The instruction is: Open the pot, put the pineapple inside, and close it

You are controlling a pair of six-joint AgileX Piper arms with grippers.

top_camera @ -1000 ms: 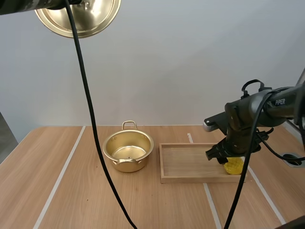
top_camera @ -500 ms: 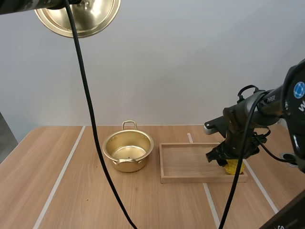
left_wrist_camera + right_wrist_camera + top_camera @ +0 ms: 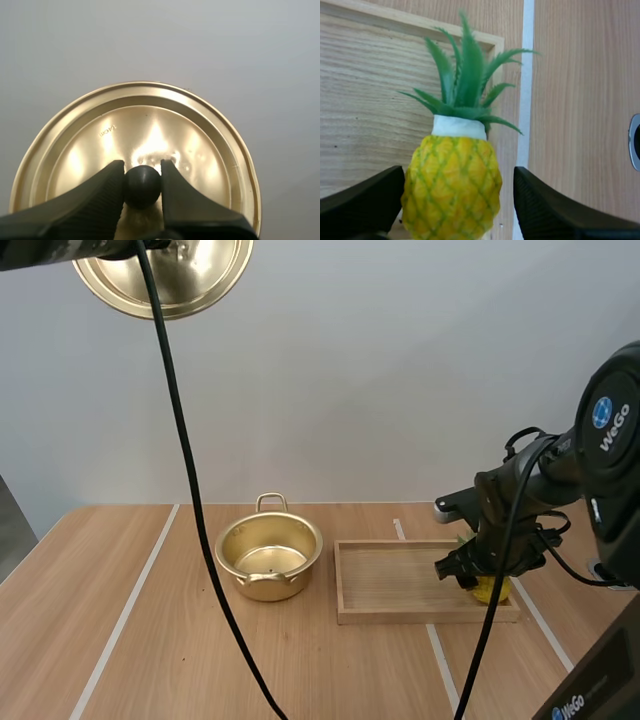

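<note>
Spread wide, the right pincer (image 3: 457, 200) has one finger on each side of the pineapple (image 3: 451, 175), neither touching it, so closing on the yellow body looks like the next step. The pineapple lies on its side, leaves to the back, at the right end of the wooden tray (image 3: 400, 585). The right arm reaches in from the right, wrist bent down over that end. The left pincer (image 3: 142, 175) pinches the black knob (image 3: 142, 189) of the lid (image 3: 205, 145), holding it high at the far left, well clear of the table (image 3: 150, 640). That leaves the pot (image 3: 268, 558) open and empty, just left of the tray.
</note>
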